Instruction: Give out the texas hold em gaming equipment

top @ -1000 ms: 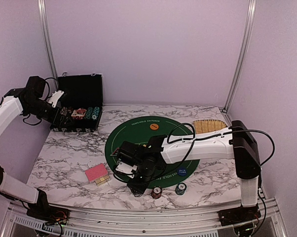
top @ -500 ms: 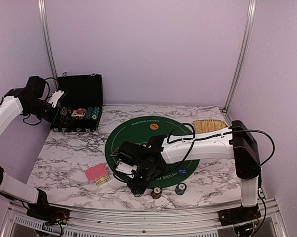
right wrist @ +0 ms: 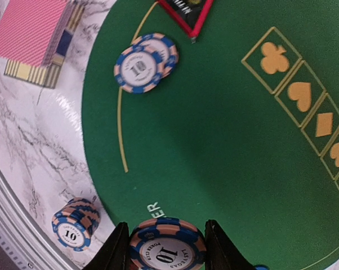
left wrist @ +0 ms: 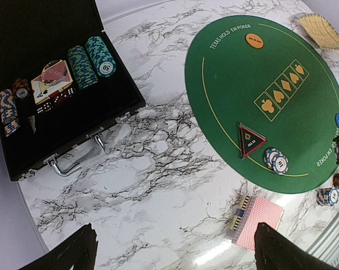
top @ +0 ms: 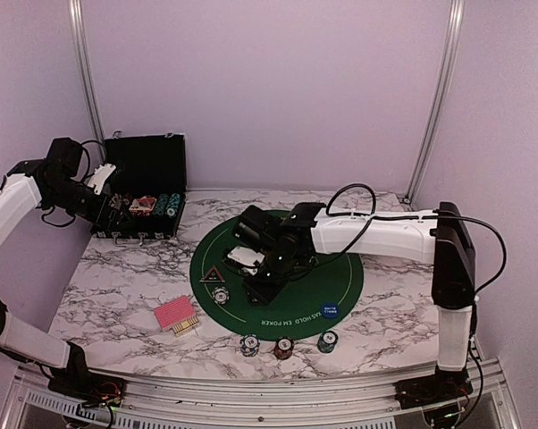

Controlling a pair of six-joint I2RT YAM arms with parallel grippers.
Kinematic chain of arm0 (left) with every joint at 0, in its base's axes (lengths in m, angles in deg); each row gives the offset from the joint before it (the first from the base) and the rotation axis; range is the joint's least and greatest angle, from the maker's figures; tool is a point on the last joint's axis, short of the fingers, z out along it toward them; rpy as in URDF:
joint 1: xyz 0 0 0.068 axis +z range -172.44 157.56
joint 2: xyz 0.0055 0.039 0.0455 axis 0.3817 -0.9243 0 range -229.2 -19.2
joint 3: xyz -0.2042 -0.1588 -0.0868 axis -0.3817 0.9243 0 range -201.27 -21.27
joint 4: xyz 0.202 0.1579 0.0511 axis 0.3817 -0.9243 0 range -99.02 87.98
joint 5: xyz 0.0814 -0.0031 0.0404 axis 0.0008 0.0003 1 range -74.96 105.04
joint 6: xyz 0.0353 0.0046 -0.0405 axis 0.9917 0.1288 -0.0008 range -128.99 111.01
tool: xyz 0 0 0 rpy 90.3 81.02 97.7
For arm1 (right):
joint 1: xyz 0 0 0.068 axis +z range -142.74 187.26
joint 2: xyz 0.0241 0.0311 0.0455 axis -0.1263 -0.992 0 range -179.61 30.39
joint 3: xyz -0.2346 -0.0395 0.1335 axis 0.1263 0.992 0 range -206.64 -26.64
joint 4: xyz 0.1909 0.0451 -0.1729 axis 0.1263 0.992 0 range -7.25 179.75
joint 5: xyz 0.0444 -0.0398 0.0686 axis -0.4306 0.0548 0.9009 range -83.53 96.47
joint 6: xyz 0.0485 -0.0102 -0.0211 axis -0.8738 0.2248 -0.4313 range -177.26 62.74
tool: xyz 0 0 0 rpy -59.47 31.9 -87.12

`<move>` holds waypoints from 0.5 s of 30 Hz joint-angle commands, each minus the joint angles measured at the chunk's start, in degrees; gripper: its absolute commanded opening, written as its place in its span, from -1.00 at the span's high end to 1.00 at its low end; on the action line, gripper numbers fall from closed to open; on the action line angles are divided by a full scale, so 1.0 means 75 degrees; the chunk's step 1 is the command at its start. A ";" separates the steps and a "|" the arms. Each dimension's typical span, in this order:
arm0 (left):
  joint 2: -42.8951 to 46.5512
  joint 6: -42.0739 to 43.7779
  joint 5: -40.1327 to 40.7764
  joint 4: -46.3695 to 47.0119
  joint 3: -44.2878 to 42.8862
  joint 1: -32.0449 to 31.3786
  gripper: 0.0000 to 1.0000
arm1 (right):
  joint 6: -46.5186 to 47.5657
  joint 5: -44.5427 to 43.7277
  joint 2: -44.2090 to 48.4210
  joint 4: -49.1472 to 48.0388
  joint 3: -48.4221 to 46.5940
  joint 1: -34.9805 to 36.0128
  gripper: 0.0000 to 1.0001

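Observation:
My right gripper [top: 264, 288] hovers over the green poker mat [top: 340, 268], shut on a short stack of white-and-blue chips marked 10 [right wrist: 166, 248]. More white-and-blue chips [top: 220, 295] lie on the mat's left edge beside the black triangular button [top: 210, 275]. Three small chip stacks stand on the marble in front: white-blue [top: 249, 345], red [top: 283, 347], teal [top: 328, 340]. The blue button [top: 330, 312] lies on the mat; the orange button [left wrist: 254, 40] shows in the left wrist view. The red-backed cards [top: 175, 315] lie front left. My left gripper [left wrist: 172, 256] is open and empty, high near the case.
The black hinged case [top: 144, 192] stands open at the back left with chip rows, dice and cards inside. The tan woven tray [top: 376, 228] lies at the back right. Metal frame posts stand at the back corners.
My right gripper moved back from the mat's front left edge toward its middle. The chips by the triangle and a white-blue stack in front now show. The left arm has not moved.

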 commanded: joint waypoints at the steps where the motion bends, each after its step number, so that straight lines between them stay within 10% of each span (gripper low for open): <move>1: 0.0084 0.0088 0.0021 -0.0248 -0.0143 0.0017 -0.98 | -0.0168 -0.0744 0.0036 0.0198 -0.0733 -0.0679 0.85; 15: 0.0032 0.0152 0.0075 -0.0283 -0.0208 0.0022 -0.98 | -0.0311 -0.0987 -0.2214 -0.0536 -0.3419 -0.3480 0.86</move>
